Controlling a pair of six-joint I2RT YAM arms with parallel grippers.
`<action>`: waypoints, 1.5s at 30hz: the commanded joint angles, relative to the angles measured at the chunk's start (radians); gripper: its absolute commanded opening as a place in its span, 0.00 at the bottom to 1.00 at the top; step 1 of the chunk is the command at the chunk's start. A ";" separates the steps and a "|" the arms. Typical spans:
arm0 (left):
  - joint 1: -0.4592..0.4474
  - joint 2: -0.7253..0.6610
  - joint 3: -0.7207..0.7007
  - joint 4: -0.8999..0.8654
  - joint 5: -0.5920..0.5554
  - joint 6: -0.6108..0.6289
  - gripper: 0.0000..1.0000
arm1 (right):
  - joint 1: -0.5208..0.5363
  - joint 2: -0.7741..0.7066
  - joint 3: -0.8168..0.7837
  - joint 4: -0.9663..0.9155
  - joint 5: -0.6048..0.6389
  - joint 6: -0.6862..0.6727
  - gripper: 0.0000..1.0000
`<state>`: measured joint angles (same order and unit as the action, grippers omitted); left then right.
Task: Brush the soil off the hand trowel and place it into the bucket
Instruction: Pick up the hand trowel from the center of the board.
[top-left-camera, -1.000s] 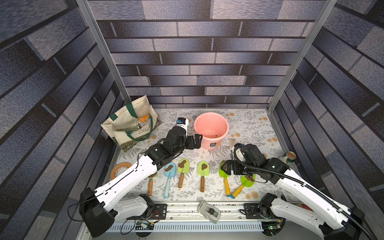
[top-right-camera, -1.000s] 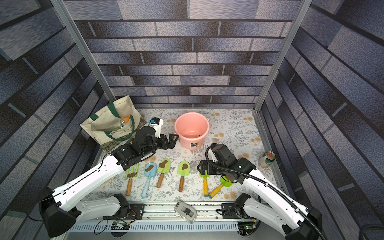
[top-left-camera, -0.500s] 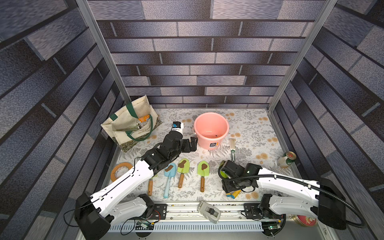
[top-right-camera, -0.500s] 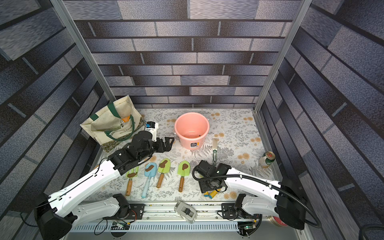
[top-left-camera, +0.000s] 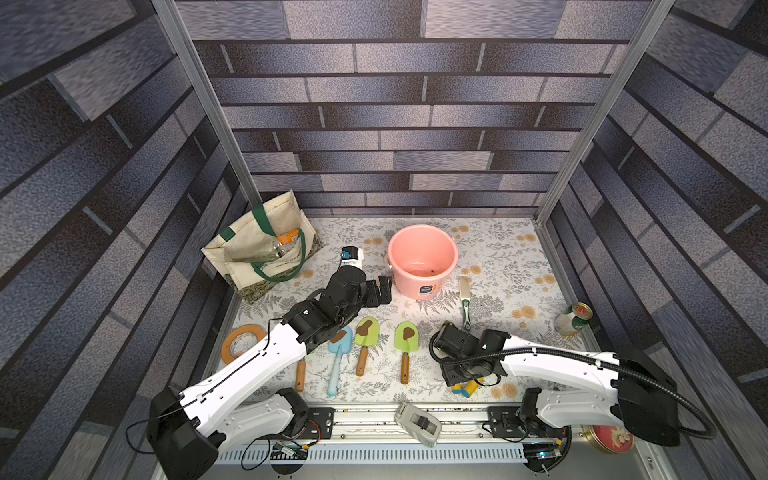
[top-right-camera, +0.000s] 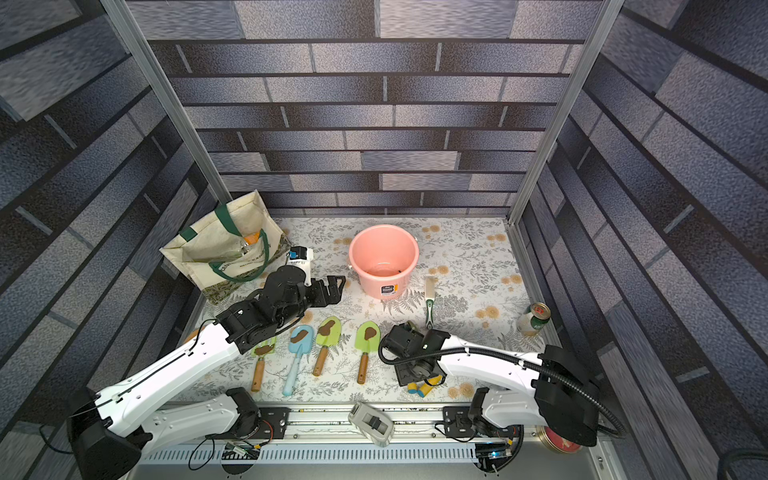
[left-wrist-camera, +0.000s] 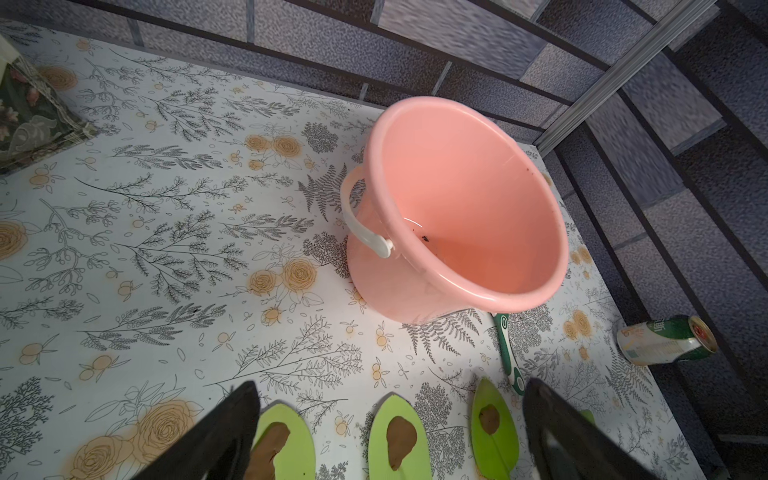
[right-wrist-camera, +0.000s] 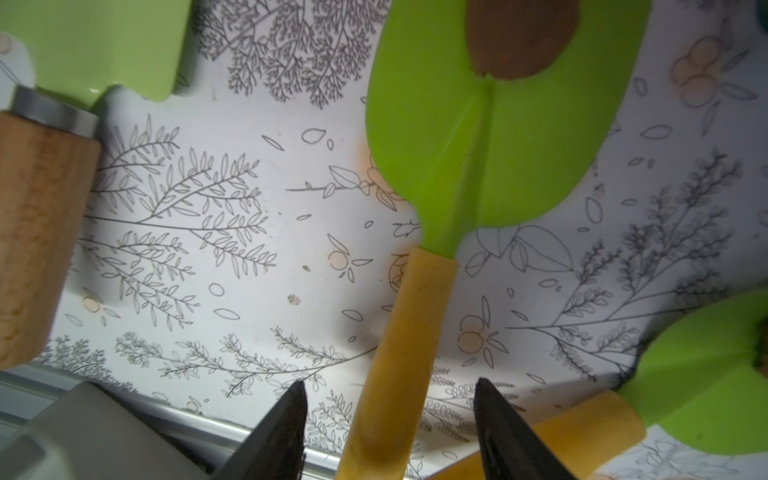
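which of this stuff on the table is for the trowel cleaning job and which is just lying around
For the job: the yellow-handled trowel straddled by the right gripper, the other soiled trowels, the brush, the bucket.

Just lying about: tote bag, tape roll, can, red tin.

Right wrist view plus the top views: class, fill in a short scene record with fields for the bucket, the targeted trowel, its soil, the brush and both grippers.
bucket: upright, no trowel inside
trowel: green blade, yellow handle, lying flat
soil: brown blob on the blade
brush: lying beside the bucket, untouched
left gripper: open, empty, near the bucket
right gripper: open, jaws either side of the trowel's handle, gaps showing
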<state>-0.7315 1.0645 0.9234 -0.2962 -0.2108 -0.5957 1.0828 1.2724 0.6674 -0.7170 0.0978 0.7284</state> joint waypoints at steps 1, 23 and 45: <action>-0.004 -0.026 -0.021 -0.016 -0.034 -0.024 1.00 | 0.011 0.031 -0.010 0.016 0.020 0.034 0.60; -0.002 -0.037 -0.038 -0.005 -0.076 -0.052 1.00 | 0.014 0.051 -0.040 0.044 0.023 0.073 0.40; 0.121 0.000 0.092 -0.044 0.098 0.038 1.00 | 0.014 -0.005 0.227 -0.347 0.120 -0.126 0.13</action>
<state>-0.6212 1.0496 0.9554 -0.3187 -0.1635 -0.6155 1.0885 1.3098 0.8326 -0.9054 0.1677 0.6678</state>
